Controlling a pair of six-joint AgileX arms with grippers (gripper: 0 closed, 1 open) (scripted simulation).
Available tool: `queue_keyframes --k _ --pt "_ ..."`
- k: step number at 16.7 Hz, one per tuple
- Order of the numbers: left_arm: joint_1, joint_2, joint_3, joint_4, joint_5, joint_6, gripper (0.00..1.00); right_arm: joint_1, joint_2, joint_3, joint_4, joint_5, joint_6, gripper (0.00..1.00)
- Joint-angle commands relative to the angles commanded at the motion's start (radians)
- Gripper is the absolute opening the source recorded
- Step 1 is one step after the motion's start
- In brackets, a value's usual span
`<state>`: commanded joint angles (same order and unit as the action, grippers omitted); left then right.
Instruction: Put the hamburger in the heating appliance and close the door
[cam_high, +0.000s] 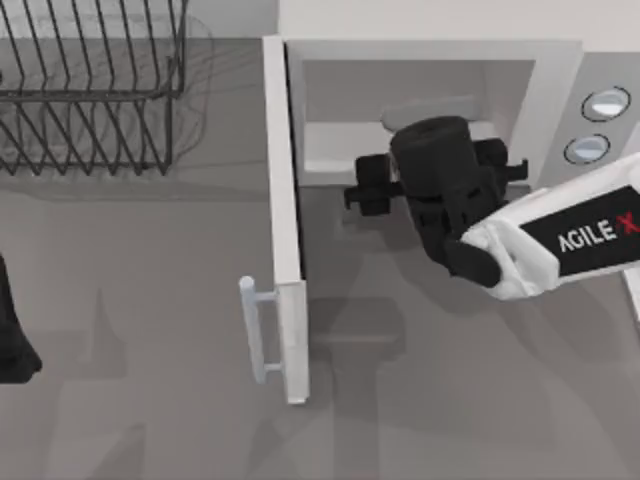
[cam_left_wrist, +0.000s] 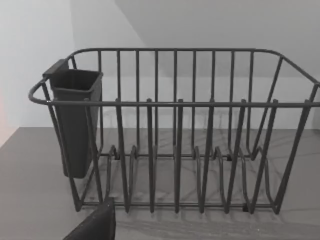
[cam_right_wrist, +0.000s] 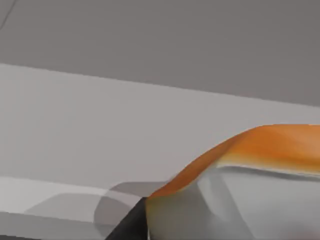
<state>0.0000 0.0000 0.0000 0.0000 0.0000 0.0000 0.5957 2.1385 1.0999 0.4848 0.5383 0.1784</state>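
Note:
The white microwave (cam_high: 430, 50) stands at the back right with its door (cam_high: 285, 230) swung open towards the front, its bar handle (cam_high: 255, 330) on the outer face. My right gripper (cam_high: 430, 170) reaches into the mouth of the pale cavity. In the right wrist view the orange-tan hamburger (cam_right_wrist: 260, 150) with pale patches sits very close, a dark finger (cam_right_wrist: 127, 225) pressed against its side, so the gripper is shut on it. From above, the hamburger is hidden under the gripper. My left gripper (cam_high: 12, 340) is parked at the table's left edge.
A black wire rack (cam_high: 90, 90) stands at the back left; the left wrist view faces it (cam_left_wrist: 175, 140) and the dark cup (cam_left_wrist: 75, 120) hung on its end. Two round knobs (cam_high: 607, 103) sit on the microwave's grey panel. Grey table lies before the door.

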Motion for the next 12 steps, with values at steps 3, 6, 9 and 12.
queue_keyframes --k 3,6,9,12 --pt "0.000 0.000 0.000 0.000 0.000 0.000 1.00 0.046 0.060 0.027 0.122 0.077 0.083 0.00" --pt "0.000 0.000 0.000 0.000 0.000 0.000 1.00 0.058 0.074 0.033 0.150 0.098 0.102 0.00" --pt "0.000 0.000 0.000 0.000 0.000 0.000 1.00 0.053 0.070 0.029 0.148 0.095 0.102 0.00" --pt "0.000 0.000 0.000 0.000 0.000 0.000 1.00 0.043 0.090 0.063 0.138 0.093 0.100 0.00"
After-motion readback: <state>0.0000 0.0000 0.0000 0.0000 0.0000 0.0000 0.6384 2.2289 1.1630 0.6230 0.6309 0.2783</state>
